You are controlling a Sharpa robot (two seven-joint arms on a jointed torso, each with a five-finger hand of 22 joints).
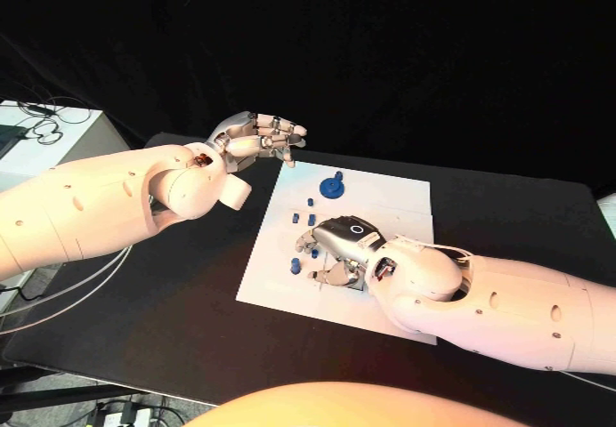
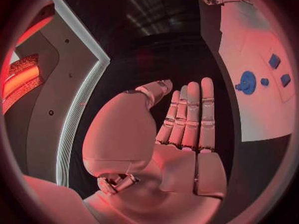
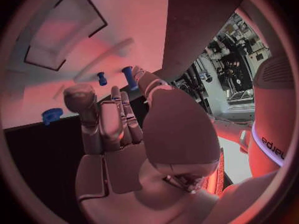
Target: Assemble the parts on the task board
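The white task board (image 1: pixel 385 191) lies mid-table. A round blue part (image 1: pixel 333 187) with a stem sits near its far edge, and small blue pieces (image 1: pixel 303 216) lie below it. My right hand (image 1: pixel 340 253) hangs over the board's near left part with its fingers pointing down at the board. In the right wrist view its thumb tip is right beside an upright blue peg (image 3: pixel 127 77), with a smaller peg (image 3: pixel 101 78) and a blue piece (image 3: pixel 52 115) nearby. My left hand (image 1: pixel 257 138) hovers off the board's far left corner, fingers straight and together (image 2: pixel 187 114), holding nothing.
The black table (image 1: pixel 167 311) surrounds the board. Cables (image 1: pixel 52 276) run along its left edge under my left arm, and a white desk with wires (image 1: pixel 38 133) stands beyond it. The board has a rectangular outline (image 3: pixel 62 30) on its surface.
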